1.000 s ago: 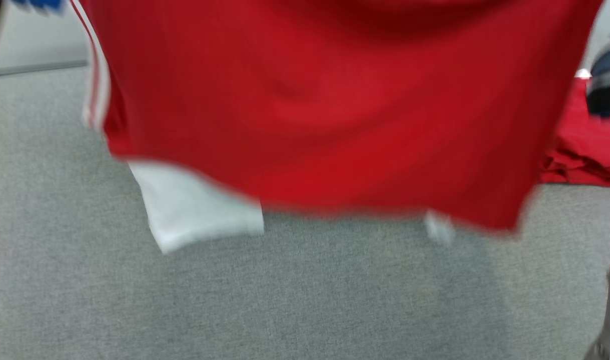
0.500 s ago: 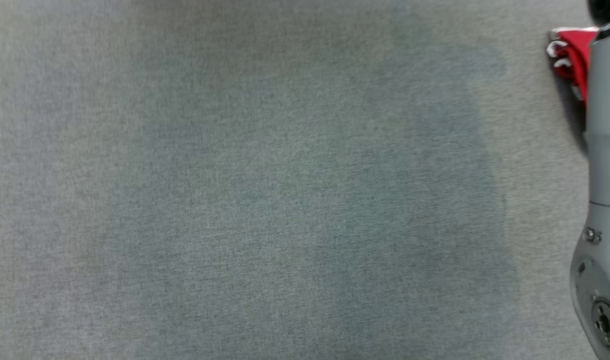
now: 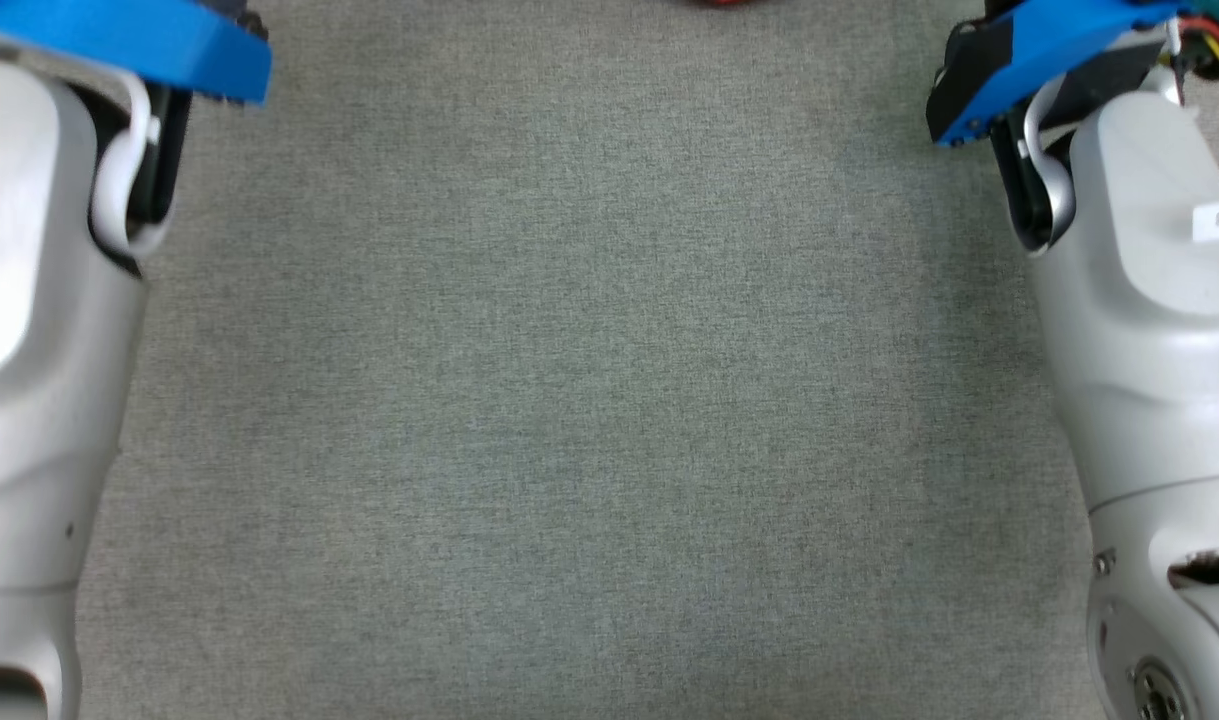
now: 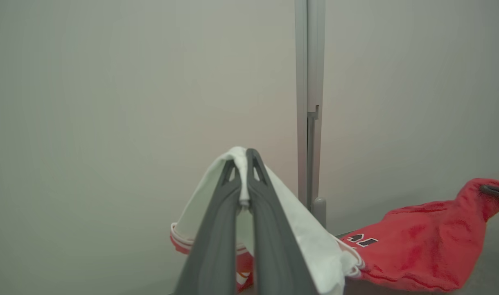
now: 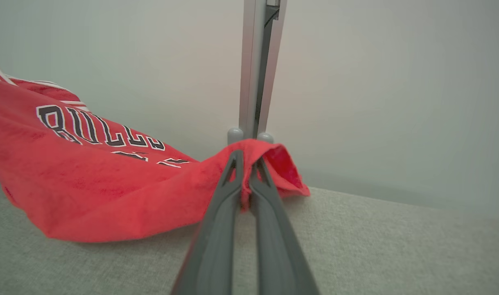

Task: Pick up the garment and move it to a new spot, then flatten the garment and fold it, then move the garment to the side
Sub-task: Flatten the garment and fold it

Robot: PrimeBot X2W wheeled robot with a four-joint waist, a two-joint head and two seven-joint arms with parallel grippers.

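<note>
Grey felt worktop (image 3: 609,400) running forward to a grey back panel (image 4: 110,102), with an upright post (image 5: 255,69) close behind the work. Red Bulls jersey (image 5: 89,180) slung crosswise at the far end, long axis left to right, sagging low over the worktop, contact not clear. Left hand (image 4: 244,157) clamped on a white part of it, right hand (image 5: 245,157) clamped on a red edge; the left is held higher than the right, both still above the worktop, so probably a joint draw back and down to lay it flat, panel and post barring any reach forward.
</note>
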